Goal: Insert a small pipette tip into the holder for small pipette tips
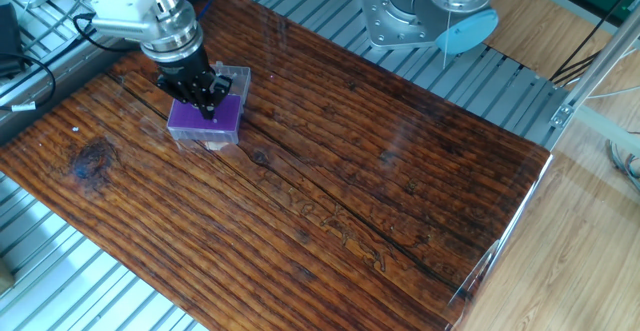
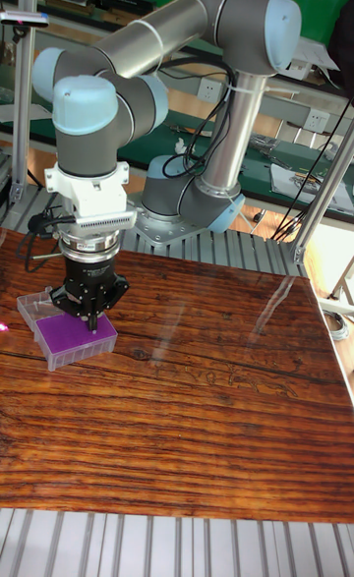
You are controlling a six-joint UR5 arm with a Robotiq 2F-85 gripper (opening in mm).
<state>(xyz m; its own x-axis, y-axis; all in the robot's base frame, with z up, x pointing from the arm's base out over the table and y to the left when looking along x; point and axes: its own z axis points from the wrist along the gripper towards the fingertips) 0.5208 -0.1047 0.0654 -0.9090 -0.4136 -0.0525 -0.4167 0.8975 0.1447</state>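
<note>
The holder for small pipette tips (image 1: 218, 123) is a clear box with a purple grid top, at the table's far left; in the tall fixed view the holder (image 2: 71, 339) sits left of centre. My gripper (image 1: 207, 109) points straight down over its purple top, fingers drawn together to a narrow point. In the tall fixed view the gripper (image 2: 91, 318) hangs just above the grid's right part. A small pale dot beside the fingertips looks like the small pipette tip (image 2: 91, 327); it is too small to make out, and whether it touches the grid is unclear.
The holder's clear lid (image 1: 237, 76) lies open behind it. The arm's base (image 1: 430, 16) stands on the metal frame past the table's far edge. The wooden table (image 1: 340, 191) stretches right and toward the camera, ending at a front-right corner.
</note>
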